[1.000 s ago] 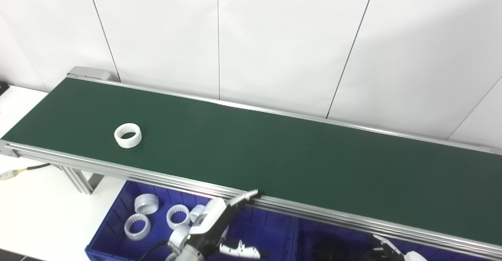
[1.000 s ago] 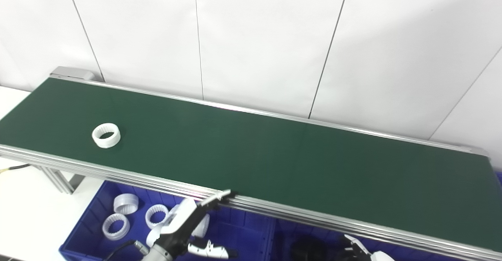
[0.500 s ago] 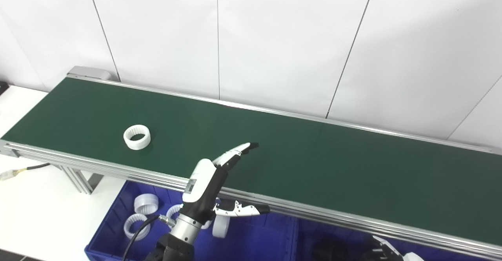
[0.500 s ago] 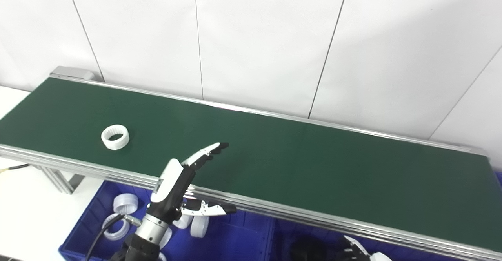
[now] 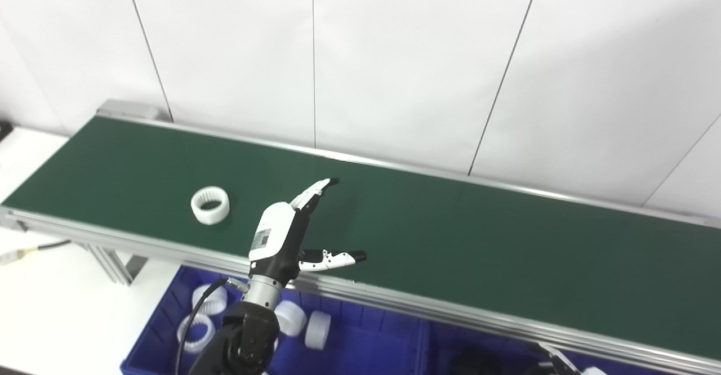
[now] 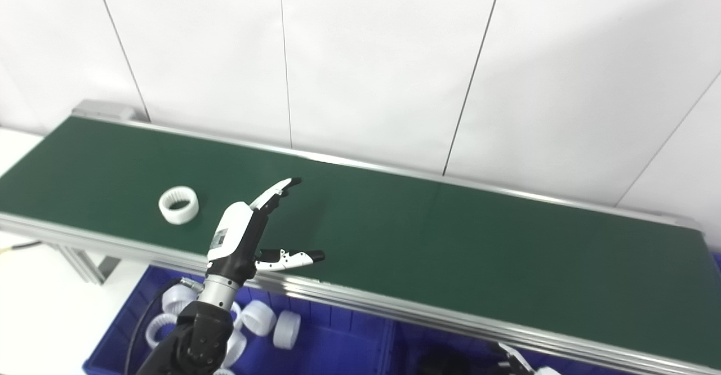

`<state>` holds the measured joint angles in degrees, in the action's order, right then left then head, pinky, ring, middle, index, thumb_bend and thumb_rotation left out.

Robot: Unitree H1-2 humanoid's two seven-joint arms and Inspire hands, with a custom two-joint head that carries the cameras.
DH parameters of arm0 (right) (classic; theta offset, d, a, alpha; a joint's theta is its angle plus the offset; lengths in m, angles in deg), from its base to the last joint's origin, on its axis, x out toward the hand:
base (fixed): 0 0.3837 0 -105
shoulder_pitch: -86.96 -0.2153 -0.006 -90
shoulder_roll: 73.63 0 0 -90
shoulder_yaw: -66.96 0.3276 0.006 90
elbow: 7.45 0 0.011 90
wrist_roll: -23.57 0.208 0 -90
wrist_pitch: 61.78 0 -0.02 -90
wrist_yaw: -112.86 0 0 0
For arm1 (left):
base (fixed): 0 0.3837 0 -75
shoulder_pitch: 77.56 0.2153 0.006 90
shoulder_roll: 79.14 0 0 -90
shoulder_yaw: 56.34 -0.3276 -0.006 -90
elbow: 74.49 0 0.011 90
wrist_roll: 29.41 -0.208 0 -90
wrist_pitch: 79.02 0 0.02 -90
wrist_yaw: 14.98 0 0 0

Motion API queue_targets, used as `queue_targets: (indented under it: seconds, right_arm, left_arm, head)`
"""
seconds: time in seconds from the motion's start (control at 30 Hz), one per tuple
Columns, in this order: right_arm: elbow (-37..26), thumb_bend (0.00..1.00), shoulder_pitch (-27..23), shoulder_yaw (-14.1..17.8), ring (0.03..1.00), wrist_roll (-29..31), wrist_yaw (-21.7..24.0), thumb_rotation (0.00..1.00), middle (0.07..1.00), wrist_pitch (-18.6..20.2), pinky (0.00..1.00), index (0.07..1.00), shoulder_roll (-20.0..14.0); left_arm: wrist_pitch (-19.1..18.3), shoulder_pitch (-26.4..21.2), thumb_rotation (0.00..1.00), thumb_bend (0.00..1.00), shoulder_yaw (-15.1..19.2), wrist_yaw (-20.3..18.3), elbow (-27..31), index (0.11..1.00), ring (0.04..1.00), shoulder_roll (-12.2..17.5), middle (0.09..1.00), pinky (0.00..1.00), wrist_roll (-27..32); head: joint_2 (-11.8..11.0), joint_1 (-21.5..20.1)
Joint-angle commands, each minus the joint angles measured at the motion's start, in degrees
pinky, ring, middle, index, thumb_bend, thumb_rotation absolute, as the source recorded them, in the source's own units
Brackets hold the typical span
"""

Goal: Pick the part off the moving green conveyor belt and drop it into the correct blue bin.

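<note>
A white ribbed ring (image 5: 209,205) lies flat on the green conveyor belt (image 5: 450,234), near its left end and front edge. My left hand (image 5: 284,234) is open and empty, raised over the belt's front half, fingers pointing up and away and thumb out to the right. It is to the right of the ring and apart from it. My right hand (image 6: 521,365) barely shows at the bottom edge, below the belt; I cannot tell its state. A blue bin (image 5: 360,344) under the belt's front holds several white rings (image 5: 290,317).
A second blue bin (image 5: 479,347) to the right holds dark parts. The belt's aluminium rail (image 5: 450,310) runs along the front. A white wall stands behind the belt. A white table (image 5: 50,302) with a cable lies at the left.
My left hand rose from the bin below the rail to above the belt and moved left, toward the ring. The ring travelled right along the belt. The camera shifted slightly.
</note>
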<state>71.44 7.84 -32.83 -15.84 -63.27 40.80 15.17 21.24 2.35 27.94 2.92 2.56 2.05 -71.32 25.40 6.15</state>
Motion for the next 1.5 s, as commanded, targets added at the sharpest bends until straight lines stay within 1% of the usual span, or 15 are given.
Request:
queue_targets:
  seconds: [0.0,0.07,0.13,0.27,0.37,0.43,0.47,0.6,0.73,0.83,0.97,1.17,1.27,1.33,1.47]
  right_arm:
    - [-1.18,0.80,-0.84,0.03,0.663,0.26,-1.27,0.21,0.692,-2.86,0.59,0.826,-0.78]
    - [-0.99,0.80,-0.89,-0.08,0.670,0.00,-1.39,0.23,0.695,-2.88,0.60,0.827,-0.88]
    - [-0.81,0.80,-0.93,-0.11,0.673,-0.04,-1.53,0.22,0.697,-2.94,0.60,0.826,-0.92]
    - [-1.46,0.80,-0.74,-0.05,0.682,-0.06,-0.94,0.21,0.702,-1.94,0.62,0.830,-0.79]
    - [-1.40,0.80,-0.75,-0.01,0.677,0.10,-0.99,0.21,0.703,-2.04,0.61,0.829,-0.73]
    - [-1.05,0.80,-0.82,-0.05,0.674,-0.04,-1.36,0.21,0.701,-2.37,0.61,0.828,-0.75]
    - [-0.82,0.80,-0.88,-0.12,0.667,-0.13,-1.56,0.21,0.697,-2.69,0.59,0.826,-0.84]
    - [-0.67,0.80,-0.98,-0.21,0.669,-0.21,-1.54,0.21,0.697,-2.82,0.60,0.827,-0.94]
    - [-0.65,0.80,-1.06,-0.33,0.668,-0.36,-1.32,0.22,0.700,-2.63,0.59,0.827,-1.10]
    - [-0.41,0.80,-1.08,-0.26,0.662,-0.03,-1.53,0.22,0.699,-3.03,0.58,0.827,-1.18]
    - [-0.51,0.79,-1.11,-0.36,0.666,-0.24,-1.51,0.23,0.698,-2.96,0.59,0.827,-1.25]
    - [-0.64,0.80,-0.99,-0.37,0.666,-0.30,-1.68,0.21,0.697,-2.78,0.60,0.822,-1.04]
    - [-0.47,0.80,-1.00,-0.38,0.662,-0.03,-1.92,0.21,0.694,-3.40,0.59,0.822,-1.12]
    - [-0.43,0.80,-1.04,-0.44,0.664,0.05,-1.89,0.20,0.694,-3.63,0.59,0.823,-1.24]
    - [-0.59,0.80,-1.01,-0.41,0.669,-0.09,-1.82,0.20,0.695,-3.30,0.60,0.825,-1.15]
  left_arm:
    - [-1.68,-3.01,0.54,0.80,-0.05,1.59,0.94,0.913,0.843,0.99,0.919,0.76,-1.31]
    - [-3.09,-3.83,0.54,0.81,-0.15,1.82,0.62,0.914,0.849,1.48,0.921,0.76,-1.78]
    - [-3.97,-4.49,0.54,0.81,-0.36,2.25,0.00,0.916,0.853,1.89,0.924,0.76,-2.19]
    - [-5.46,-6.18,0.50,0.81,-0.26,3.36,-1.57,0.908,0.849,3.23,0.919,0.74,-2.56]
    - [-7.57,-6.39,0.43,0.81,0.15,3.14,-0.73,0.905,0.855,3.61,0.920,0.75,-2.14]
    - [-8.90,-6.58,0.40,0.81,0.65,3.01,-0.20,0.905,0.852,3.77,0.921,0.76,-1.75]
    - [-9.45,-6.73,0.36,0.81,0.84,3.08,-0.03,0.905,0.854,3.96,0.921,0.76,-1.75]
    - [-10.59,-7.29,0.31,0.81,1.10,3.57,-0.03,0.904,0.863,4.85,0.920,0.78,-1.98]
    - [-12.20,-7.82,0.22,0.81,1.22,3.97,-0.35,0.900,0.855,5.41,0.913,0.76,-1.96]
    - [-14.83,-8.25,0.22,0.81,0.99,3.91,-0.50,0.895,0.855,6.08,0.908,0.77,-2.94]
    - [-16.29,-8.57,0.20,0.82,0.92,4.03,-1.32,0.881,0.864,6.69,0.908,0.78,-2.75]
    - [-17.37,-9.32,0.17,0.81,0.83,4.48,-3.60,0.881,0.865,7.50,0.909,0.78,-2.16]
    - [-17.76,-9.80,0.15,0.81,0.67,4.62,-4.97,0.886,0.863,7.93,0.907,0.78,-1.79]
    - [-17.98,-10.23,0.15,0.81,0.55,4.65,-6.29,0.887,0.865,8.16,0.905,0.79,-1.66]
    - [-17.70,-11.03,0.15,0.82,0.37,5.19,-9.34,0.882,0.850,8.48,0.901,0.77,-1.20]
  head:
    - [0.00,0.15]
    - [0.00,0.15]
    - [-0.15,0.24]
    - [-0.22,0.29]
    - [-0.22,0.29]
    - [-0.26,0.29]
    - [-0.24,0.35]
    - [-0.24,0.28]
    - [-0.15,0.22]
    - [-0.15,0.22]
    - [-0.15,0.22]
    - [-0.01,0.09]
    - [0.03,0.07]
    - [0.06,0.01]
    - [0.09,-0.04]
